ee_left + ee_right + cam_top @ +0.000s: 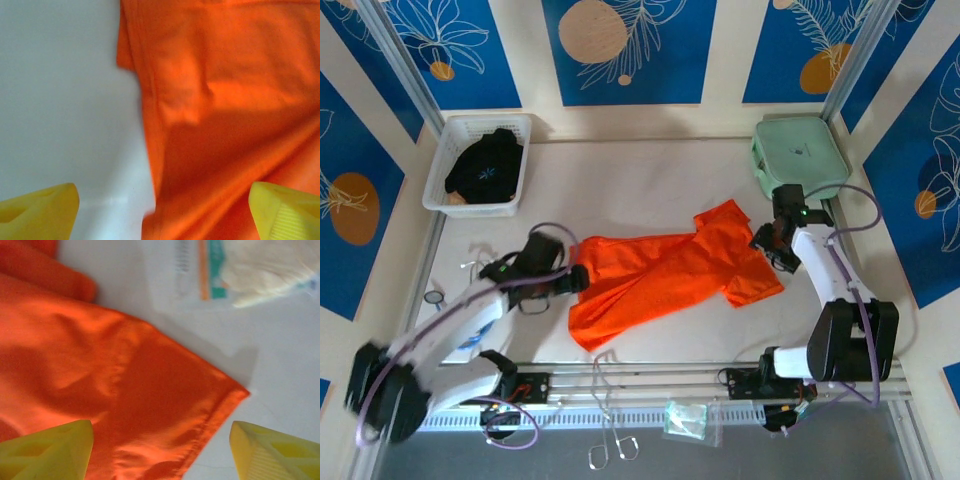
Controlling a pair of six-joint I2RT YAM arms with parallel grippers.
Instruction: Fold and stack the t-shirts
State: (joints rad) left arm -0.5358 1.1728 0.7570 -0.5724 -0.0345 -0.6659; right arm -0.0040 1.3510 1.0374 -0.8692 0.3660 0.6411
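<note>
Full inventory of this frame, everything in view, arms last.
t-shirt: 1, orange, lying rumpled at table centre
garment: 1, black, in the basket
basket: 1, white, far left corner
case: 1, mint green, far right corner
plastic bag: 1, clear, near edge between the arm bases
table: 1, white, under everything
left gripper: 1, yellow fingers, open, at the t-shirt's left edge
right gripper: 1, yellow fingers, open, at the t-shirt's right end

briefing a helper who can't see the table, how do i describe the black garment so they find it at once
Look to the far left corner of the white table, where a white basket stands. The black garment lies bunched inside it, with a small pale-blue star-like mark. The other shirt is bright orange and lies spread mid-table.
</note>
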